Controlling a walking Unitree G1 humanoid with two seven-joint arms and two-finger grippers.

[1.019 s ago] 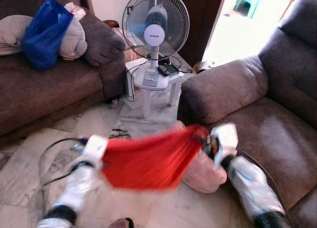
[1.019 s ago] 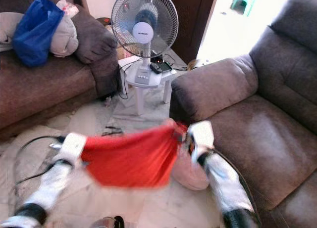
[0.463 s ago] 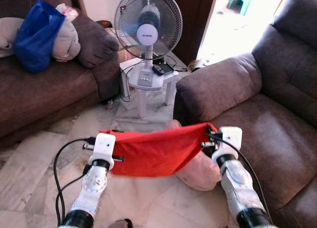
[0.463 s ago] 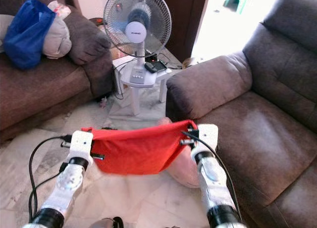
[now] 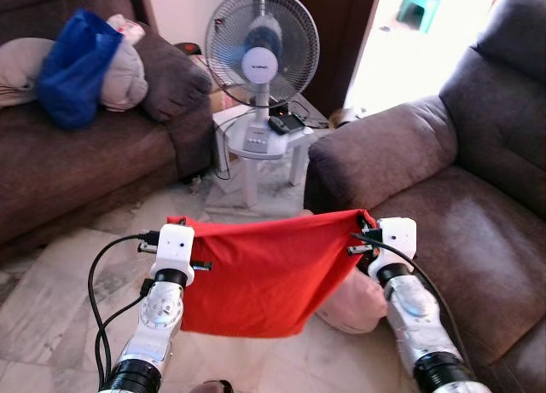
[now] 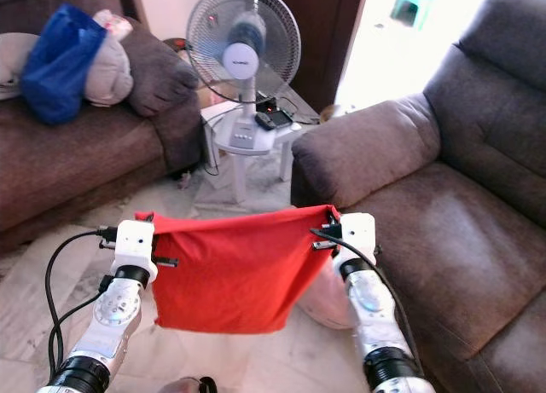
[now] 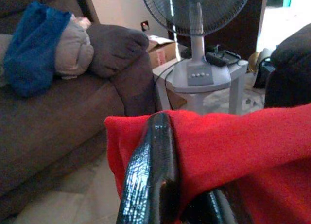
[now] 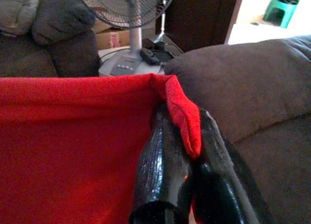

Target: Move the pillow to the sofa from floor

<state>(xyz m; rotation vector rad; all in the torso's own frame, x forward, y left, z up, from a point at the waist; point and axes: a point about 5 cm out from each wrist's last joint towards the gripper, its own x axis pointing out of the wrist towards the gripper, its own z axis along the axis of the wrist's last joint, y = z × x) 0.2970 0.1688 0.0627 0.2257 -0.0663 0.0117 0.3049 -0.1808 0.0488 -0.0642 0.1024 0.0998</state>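
**Red pillow held up between both arms, beside the sofa**

We hold the red pillow [image 5: 256, 274] stretched out by its two top corners, so it hangs flat off the floor [image 5: 51, 282]. Our left gripper [image 5: 175, 244] has its jaws pinched on one corner, our right gripper [image 5: 375, 239] on the other. The sofa [image 5: 478, 222] lies just to the right of the pillow, its seat free. A pink cushion [image 5: 354, 303] lies on the floor behind the pillow.

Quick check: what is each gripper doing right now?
Left gripper: shut on a corner of the red cloth.
Right gripper: shut on the cloth's opposite corner.
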